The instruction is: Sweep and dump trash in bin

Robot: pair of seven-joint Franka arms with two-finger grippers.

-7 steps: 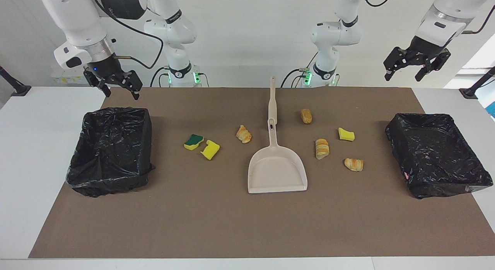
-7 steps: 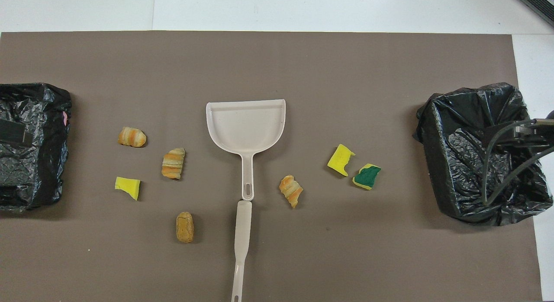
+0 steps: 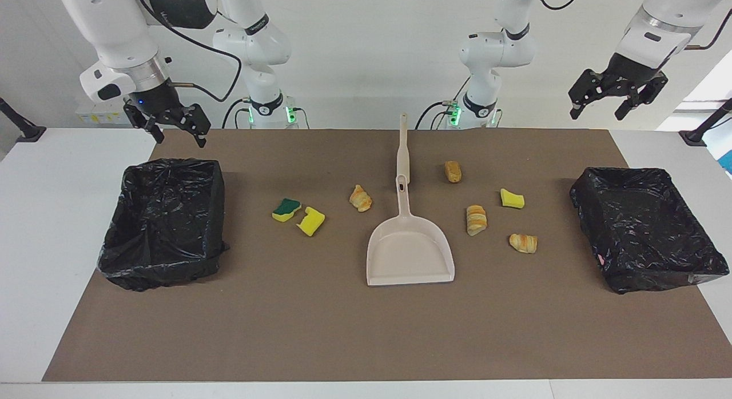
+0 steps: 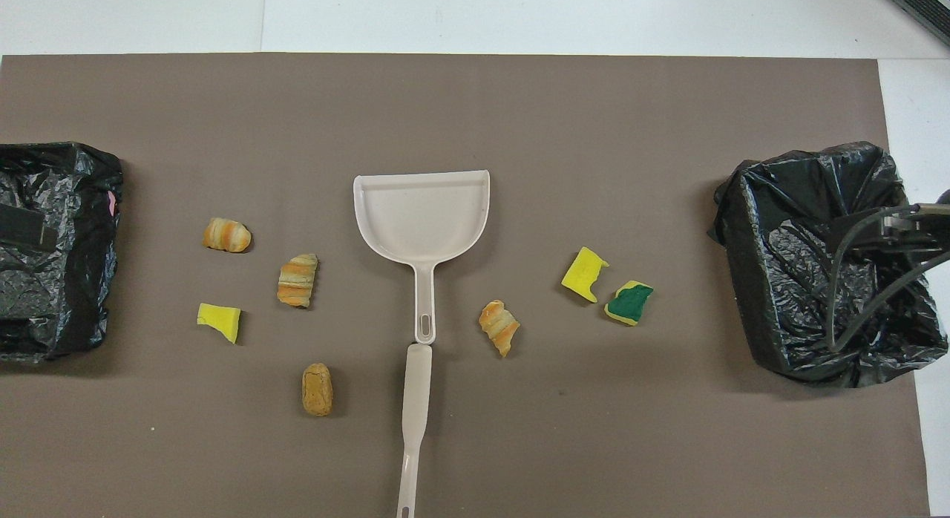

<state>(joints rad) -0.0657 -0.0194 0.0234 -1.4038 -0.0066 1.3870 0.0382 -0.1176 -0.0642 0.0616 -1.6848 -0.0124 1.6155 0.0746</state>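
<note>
**A:** anyone reading any brand or label here? I'm getting nothing legible; there's some lettering on the arm joints in the facing view but it's too small to make out.

**B:** same; no readable writing. Both arms are waiting up in the air; the left tool (image 3: 616, 99) is hanging over the tabletop (image 3: 657, 147) edge by the black-bagged bin (image 3: 646, 227) at its end, fingers spread, pinching nothing; the right tool (image 3: 170, 124) is hovering over the middle of the other bin (image 3: 163, 227), also spread and empty.

**A:** the overhead view isn't showing either tool clearly, only a cable over the right arm's bin.

**B:** the trash (image 3: 476, 219) is lying scattered on the brown mat (image 3: 343, 330), seven bits; three toward the right arm's end, including the green-topped sponge (image 3: 286, 209), four toward the left arm's end; the dustpan (image 3: 410, 256) is sitting between them, its handle pointing at the robots, touching the brush head.

**A:** the overhead view is cutting the brush off at the bottom edge.
</note>
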